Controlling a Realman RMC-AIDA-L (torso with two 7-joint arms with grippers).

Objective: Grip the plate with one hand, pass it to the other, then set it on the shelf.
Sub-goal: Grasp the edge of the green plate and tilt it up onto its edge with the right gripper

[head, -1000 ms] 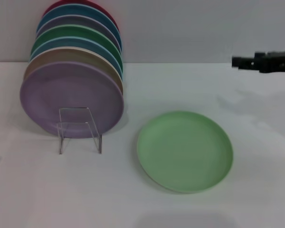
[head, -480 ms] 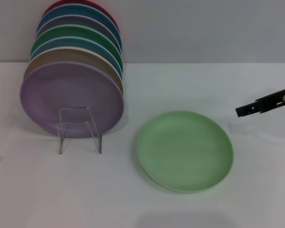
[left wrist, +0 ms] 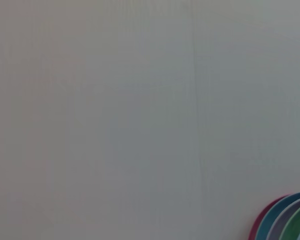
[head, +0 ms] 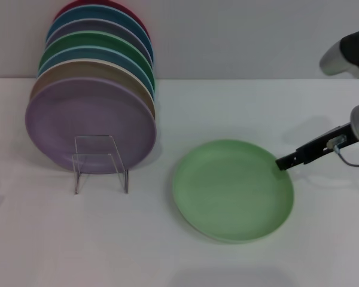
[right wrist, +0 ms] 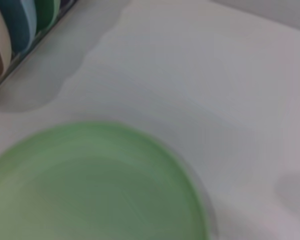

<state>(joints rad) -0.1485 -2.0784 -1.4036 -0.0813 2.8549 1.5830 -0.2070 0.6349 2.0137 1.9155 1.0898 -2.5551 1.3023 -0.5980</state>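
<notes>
Right gripper (head: 282, 163) tip at plate (head: 232, 190) rim, two o'clock edge; finger spread unreadable. Plate flat on table (head: 239, 107).

Right arm (head: 354, 57): silver-grey rounded casing with a black band at the upper segment; second grey rounded housing below. Right gripper (head: 285, 162): long, slim black finger bar, squared at the tip. Small metallic bracket fitted near the bar's base. Thin grey cable loops out beside the bracket.
</notes>
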